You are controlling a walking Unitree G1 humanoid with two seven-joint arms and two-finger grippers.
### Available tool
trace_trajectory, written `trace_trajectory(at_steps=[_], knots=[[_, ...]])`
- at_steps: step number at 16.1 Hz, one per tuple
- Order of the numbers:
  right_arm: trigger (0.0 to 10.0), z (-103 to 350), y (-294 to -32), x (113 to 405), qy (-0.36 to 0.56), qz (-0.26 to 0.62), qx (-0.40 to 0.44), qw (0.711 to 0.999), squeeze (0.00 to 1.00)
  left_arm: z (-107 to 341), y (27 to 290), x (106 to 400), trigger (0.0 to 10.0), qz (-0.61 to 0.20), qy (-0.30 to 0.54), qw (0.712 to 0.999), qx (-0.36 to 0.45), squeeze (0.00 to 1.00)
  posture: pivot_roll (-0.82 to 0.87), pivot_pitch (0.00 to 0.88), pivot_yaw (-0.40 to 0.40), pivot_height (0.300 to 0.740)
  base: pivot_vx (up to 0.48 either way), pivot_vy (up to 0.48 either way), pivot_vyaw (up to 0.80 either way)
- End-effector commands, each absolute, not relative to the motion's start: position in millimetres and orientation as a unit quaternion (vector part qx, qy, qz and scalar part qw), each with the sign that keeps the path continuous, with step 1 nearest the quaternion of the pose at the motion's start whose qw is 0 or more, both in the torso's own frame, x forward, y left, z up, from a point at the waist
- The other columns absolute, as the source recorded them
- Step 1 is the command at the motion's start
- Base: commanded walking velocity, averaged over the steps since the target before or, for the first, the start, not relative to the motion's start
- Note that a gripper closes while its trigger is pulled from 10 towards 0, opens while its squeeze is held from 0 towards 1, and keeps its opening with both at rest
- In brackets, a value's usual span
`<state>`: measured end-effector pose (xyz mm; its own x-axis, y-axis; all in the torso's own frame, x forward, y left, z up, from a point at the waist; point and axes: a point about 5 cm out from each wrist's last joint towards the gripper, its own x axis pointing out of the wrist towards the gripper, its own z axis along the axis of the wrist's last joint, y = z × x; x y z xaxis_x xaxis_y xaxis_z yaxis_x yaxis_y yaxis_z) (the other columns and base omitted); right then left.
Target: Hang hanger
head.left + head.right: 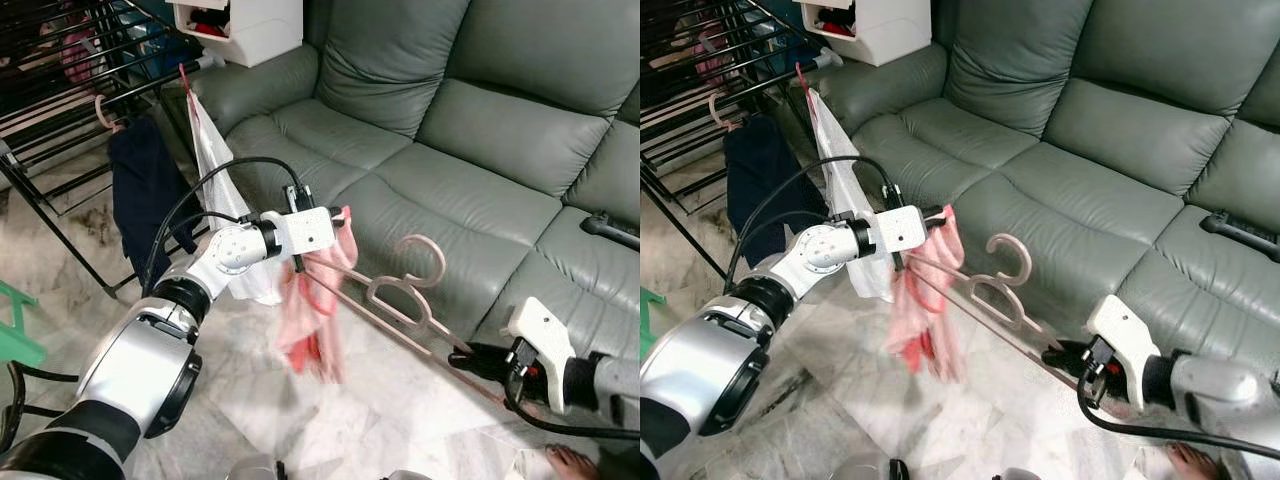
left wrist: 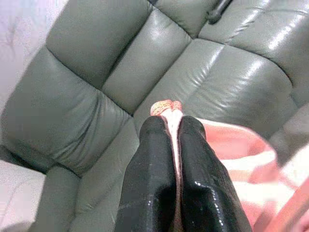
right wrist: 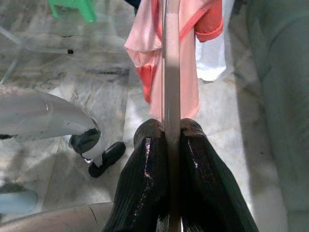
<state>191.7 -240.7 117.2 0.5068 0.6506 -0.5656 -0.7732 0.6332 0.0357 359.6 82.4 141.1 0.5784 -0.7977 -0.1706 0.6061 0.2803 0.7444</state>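
currently one pale pink hanger (image 1: 400, 300) is held in the air between the two grippers, in front of a grey-green sofa (image 1: 470, 130) and above the marbled floor (image 1: 370, 420). its hook is turned upward near the sofa's seat edge. one pink garment (image 1: 315, 320) is draped from the hanger's end nearer the left gripper and hangs down, blurred at its lower part.

the left gripper (image 1: 318, 262) is seen at the garment's top; in the left wrist view its two black fingers (image 2: 154, 169) are pressed together on a fold of the pink cloth, with the sofa cushions behind. the right gripper (image 1: 465, 352) is seen low at the other end of the hanger; in the right wrist view its two fingers (image 3: 145, 188) are pinched on the hanger's straight bar, which runs away toward the garment.

one black drying rack (image 1: 70, 90) stands to the robot's left. two items are counted hanging on it: a dark navy garment (image 1: 145, 190) on a pink hanger, and a white cloth (image 1: 215, 170) on a red hook. one white box (image 1: 245, 25) sits beside the sofa arm, one black remote (image 1: 610, 228) lies on the sofa seat, and one green stool (image 1: 15, 325) is seen at the edge. a person's toes (image 1: 572, 462) are seen on the floor.
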Motion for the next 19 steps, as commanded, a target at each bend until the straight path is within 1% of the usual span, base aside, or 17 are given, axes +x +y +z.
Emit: trace_trajectory(at_steps=[1, 2, 3, 5, 7, 8, 9, 10, 11, 12, 13, 14, 16, 17, 18, 19], knots=[[10.0, 116.9, -244.6, 192.6, 0.265, 0.395, -0.1, 0.874, 0.0, 152.2, 88.8, 363.3, 10.0, -0.428, -0.14, 0.794, 0.407, 0.0, -0.17, 0.0, 0.079, 0.74, 0.0, 0.0, 0.0], [10.0, 112.9, -245.5, 190.9, 0.267, 0.391, -0.086, 0.877, 0.0, 153.8, 90.6, 364.0, 10.0, -0.424, -0.142, 0.798, 0.405, 0.0, -0.17, 0.0, 0.077, 0.74, 0.0, 0.0, 0.0], [10.0, 102.6, -250.0, 191.1, 0.268, 0.361, -0.052, 0.892, 0.0, 158.3, 91.5, 364.8, 10.0, -0.417, -0.155, 0.801, 0.401, 0.0, -0.17, 0.0, 0.076, 0.74, 0.0, 0.0, 0.0], [10.0, 91.7, -254.4, 194.5, 0.264, 0.321, -0.022, 0.909, 0.0, 162.9, 88.6, 363.8, 10.0, -0.42, -0.174, 0.798, 0.395, 0.0, -0.16, 0.0, 0.075, 0.74, 0.0, 0.0, 0.0], [10.0, 85.3, -256.2, 206.3, 0.24, 0.263, 0.027, 0.934, 0.0, 167.8, 77.7, 356.9, 10.0, -0.447, -0.21, 0.781, 0.382, 0.0, -0.16, 0.0, 0.076, 0.74, 0.0, 0.0, 0.0], [10.0, 82.9, -257.1, 211.7, 0.232, 0.24, 0.044, 0.942, 0.0, 167.6, 71.3, 351.6, 10.0, -0.465, -0.227, 0.768, 0.377, 0.0, -0.16, 0.0, 0.075, 0.74, 0.0, 0.0, 0.0], [10.0, 80.7, -255.7, 214.9, 0.232, 0.231, 0.061, 0.943, 0.0, 163.6, 66.1, 346.2, 10.0, -0.481, -0.235, 0.753, 0.382, 0.0, -0.16, 0.0, 0.075, 0.74, 0.0, 0.0, 0.0], [10.0, 80.1, -249.3, 213.9, 0.237, 0.253, 0.057, 0.936, 0.0, 158.5, 64.4, 344.1, 10.0, -0.484, -0.233, 0.744, 0.398, 0.0, -0.15, 0.0, 0.072, 0.74, 0.0, 0.0, 0.0], [10.0, 81.0, -234.2, 206.9, 0.254, 0.31, 0.049, 0.915, 0.0, 152.9, 65.9, 345.4, 10.0, -0.469, -0.222, 0.751, 0.409, 0.0, -0.15, 0.0, 0.071, 0.74, 0.0, 0.0, 0.0], [10.0, 81.7, -224.7, 197.7, 0.272, 0.36, 0.022, 0.892, 0.0, 152.4, 67.4, 348.7, 10.0, -0.452, -0.214, 0.765, 0.407, 0.0, -0.15, 0.0, 0.072, 0.74, 0.0, 0.0, 0.0], [10.0, 81.4, -222.0, 193.5, 0.283, 0.378, 0.005, 0.881, 0.0, 153.6, 67.9, 350.4, 10.0, -0.446, -0.21, 0.775, 0.396, 0.0, -0.15, 0.0, 0.072, 0.74, 0.0, 0.0, 0.0], [10.0, 81.4, -224.1, 194.8, 0.284, 0.371, -0.008, 0.884, 0.0, 155.6, 66.6, 351.0, 10.0, -0.445, -0.213, 0.777, 0.392, 0.0, -0.16, 0.0, 0.074, 0.74, 0.0, 0.0, 0.0], [10.0, 75.5, -234.1, 201.6, 0.296, 0.326, 0.005, 0.898, 0.0, 164.6, 57.2, 349.6, 10.0, -0.446, -0.24, 0.779, 0.369, 0.0, -0.17, 0.0, 0.074, 0.74, 0.0, 0.0, 0.0], [10.0, 70.4, -239.1, 206.4, 0.298, 0.291, 0.012, 0.909, 0.0, 168.5, 51.7, 347.7, 10.0, -0.45, -0.256, 0.774, 0.364, 0.0, -0.16, 0.0, 0.075, 0.74, 0.0, 0.0, 0.0], [10.0, 66.0, -246.5, 215.5, 0.291, 0.227, 0.018, 0.929, 0.0, 173.0, 47.5, 346.1, 10.0, -0.45, -0.273, 0.769, 0.362, 0.0, -0.16, 0.0, 0.074, 0.74, 0.0, 0.0, 0.0], [10.0, 63.9, -258.3, 224.5, 0.28, 0.152, 0.046, 0.947, 0.0, 178.9, 49.6, 347.4, 10.0, -0.439, -0.284, 0.776, 0.352, 0.0, -0.16, 0.0, 0.071, 0.74, 0.0, 0.0, 0.0]])
